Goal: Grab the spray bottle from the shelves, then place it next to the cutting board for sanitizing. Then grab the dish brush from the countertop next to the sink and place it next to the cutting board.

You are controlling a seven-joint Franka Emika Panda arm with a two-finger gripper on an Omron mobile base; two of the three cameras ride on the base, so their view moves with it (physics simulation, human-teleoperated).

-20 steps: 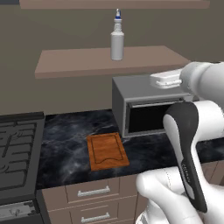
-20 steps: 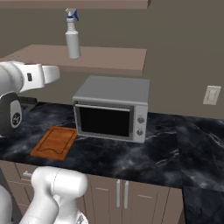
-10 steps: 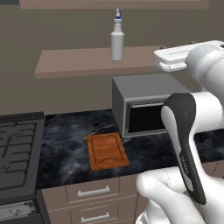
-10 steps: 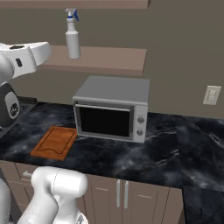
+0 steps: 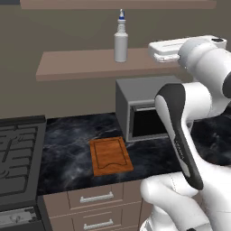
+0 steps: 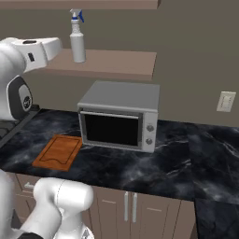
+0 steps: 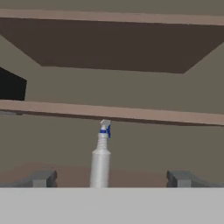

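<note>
1. Far left on the desk (image 5: 67,144): a black stove (image 5: 18,149).
2. On the desk just left of the microwave (image 6: 119,116): cutting board (image 5: 109,155), lying flat, bare.
3. Above, upright on the lower of the shelves (image 5: 81,63): spray bottle (image 5: 120,38), untouched.
4. Right of the bottle, level with that shelf: claw (image 7: 111,177), fingers (image 7: 41,178) spread wide, empty, bottle centred between them but farther off.

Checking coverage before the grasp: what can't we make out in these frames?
- Spray bottle base: hand view, cut off by the bottom band.
- Tool: open, only the fingertips show; hand view.
- Stove: cut by the left edge, left base view.
- Countertop right of the cutting board: behind the arm, left base view.
</note>
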